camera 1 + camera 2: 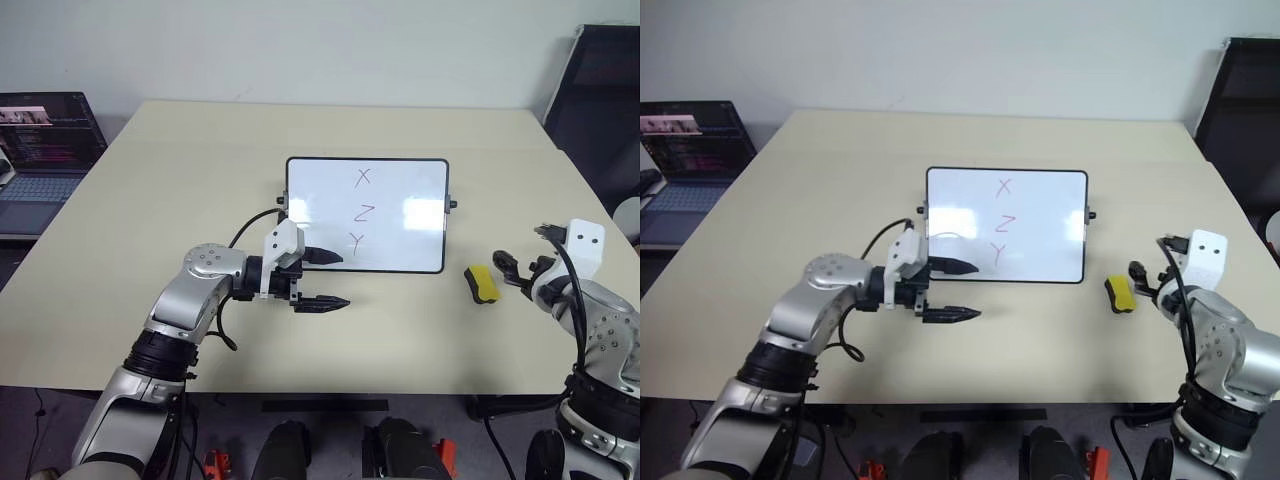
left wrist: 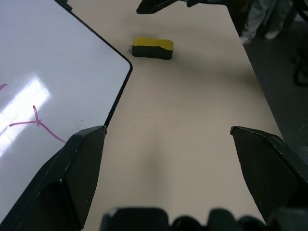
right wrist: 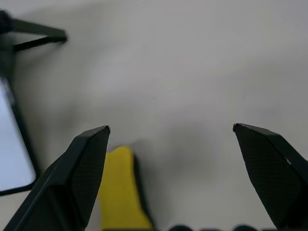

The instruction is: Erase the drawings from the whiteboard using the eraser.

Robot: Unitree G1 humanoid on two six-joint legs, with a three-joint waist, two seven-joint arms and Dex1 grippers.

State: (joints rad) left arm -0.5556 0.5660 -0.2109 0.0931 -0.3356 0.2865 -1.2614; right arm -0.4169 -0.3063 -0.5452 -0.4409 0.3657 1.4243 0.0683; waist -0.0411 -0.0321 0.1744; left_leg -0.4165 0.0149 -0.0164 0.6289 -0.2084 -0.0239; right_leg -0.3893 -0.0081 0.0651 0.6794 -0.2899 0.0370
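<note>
Left eye view: beige table, laptop beside; both grippers wide, empty.

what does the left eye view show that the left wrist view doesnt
Left eye view: the whole whiteboard with all three red drawings, X, Z and Y, the laptop at the table's far left, and both arms with the left tool open at the board's near left corner.

Left wrist view: the eraser's yellow top and black side, with one board corner.

Both: the eraser lying on the table right of the board, untouched, with the open right tool near it.
</note>
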